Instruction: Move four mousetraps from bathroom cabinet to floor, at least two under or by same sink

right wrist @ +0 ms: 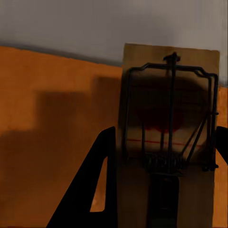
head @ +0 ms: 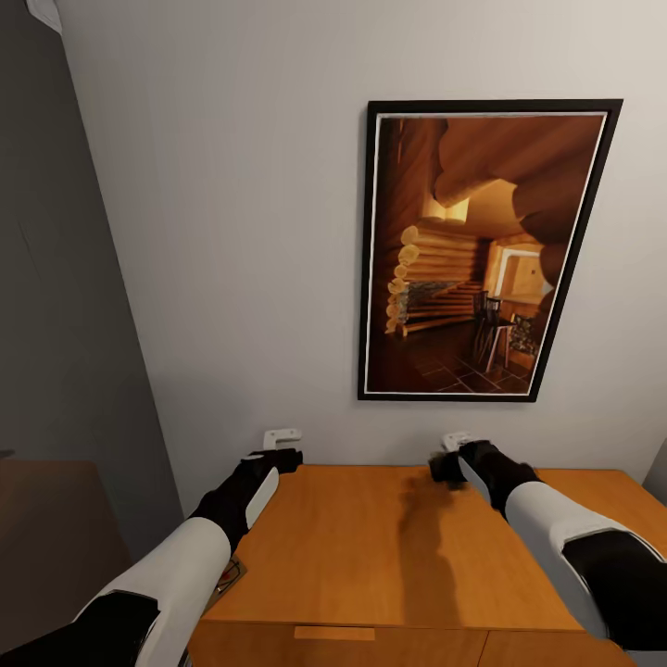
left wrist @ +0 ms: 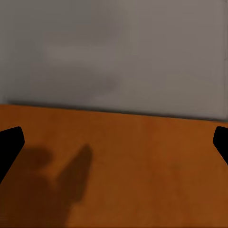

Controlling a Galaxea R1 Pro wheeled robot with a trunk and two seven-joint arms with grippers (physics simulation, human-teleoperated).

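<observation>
One mousetrap (right wrist: pixel 168 137) sits pinched between the right gripper's (head: pixel 452 460) fingers above the cabinet (head: pixel 371 547) top — lift clear before turning away. Left gripper (head: pixel 283 445) hangs spread, holding nothing.

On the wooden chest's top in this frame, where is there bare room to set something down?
The cabinet top is bare across its middle, between the left tool and the right tool, from the wall to the front edge. The right tool holds a mousetrap; another mousetrap peeks beside the cabinet's left edge.
</observation>
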